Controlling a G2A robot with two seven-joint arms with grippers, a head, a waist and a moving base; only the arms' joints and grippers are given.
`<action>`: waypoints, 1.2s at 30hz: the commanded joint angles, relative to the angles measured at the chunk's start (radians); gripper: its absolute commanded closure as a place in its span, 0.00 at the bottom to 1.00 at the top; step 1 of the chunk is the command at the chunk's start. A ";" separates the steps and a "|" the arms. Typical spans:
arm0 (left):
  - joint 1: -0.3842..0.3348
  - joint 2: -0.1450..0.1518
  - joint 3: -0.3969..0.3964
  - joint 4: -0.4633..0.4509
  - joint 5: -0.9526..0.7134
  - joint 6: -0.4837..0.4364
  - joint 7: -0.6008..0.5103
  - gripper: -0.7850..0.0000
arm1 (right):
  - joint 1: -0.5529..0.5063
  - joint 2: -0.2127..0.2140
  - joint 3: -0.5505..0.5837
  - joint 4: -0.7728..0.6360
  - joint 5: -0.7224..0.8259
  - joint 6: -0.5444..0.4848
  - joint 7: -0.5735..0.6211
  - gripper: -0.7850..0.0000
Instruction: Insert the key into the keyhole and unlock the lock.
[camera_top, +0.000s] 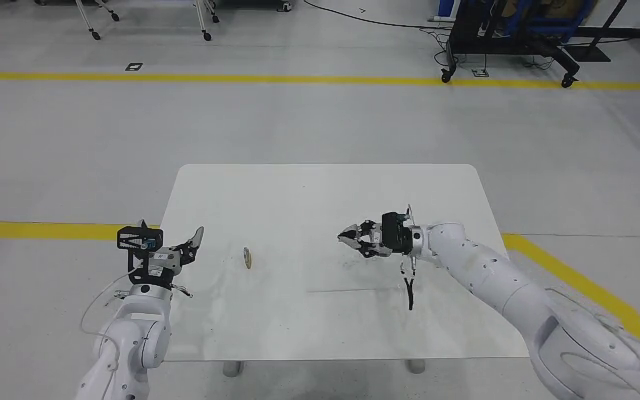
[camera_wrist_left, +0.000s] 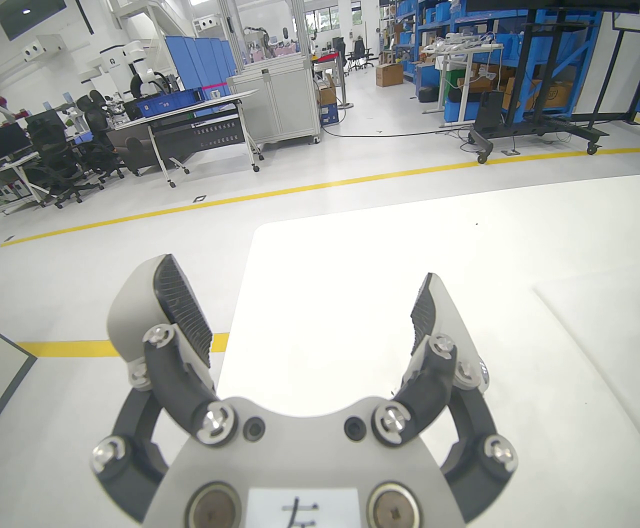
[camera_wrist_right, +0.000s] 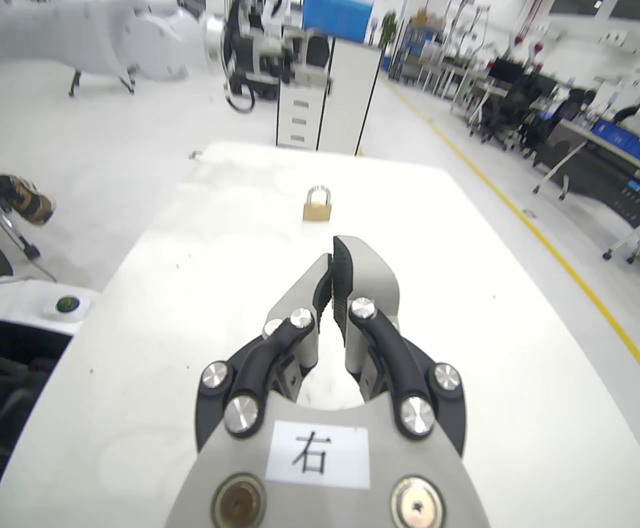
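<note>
Though glossy, white table, grey floor.

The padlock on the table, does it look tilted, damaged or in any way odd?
Nothing stands out. The padlock stands upright on the white table, shackle on top and seemingly closed, apart from the open left claw and the shut right claw. No damage shows.

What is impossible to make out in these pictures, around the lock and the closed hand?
Key: the right hand is shut; its pressed pads hide whether it holds a key, right wrist view.
Keyhole: the padlock is blurred in the right wrist view, too small in the top view.
Shackle: locked or sprung, too blurred to tell.
</note>
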 joint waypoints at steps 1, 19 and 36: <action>0.000 0.000 0.000 0.000 0.000 0.000 0.000 0.00 | -0.039 0.025 0.014 -0.064 0.074 0.067 -0.054 1.00; 0.010 -0.014 0.034 -0.014 0.129 0.169 0.112 0.00 | -0.167 0.069 0.080 -0.234 0.524 0.043 -0.030 1.00; -0.038 0.002 -0.039 0.003 -0.335 -0.388 -0.025 0.00 | -0.223 0.014 0.146 -0.231 0.787 -0.059 0.072 1.00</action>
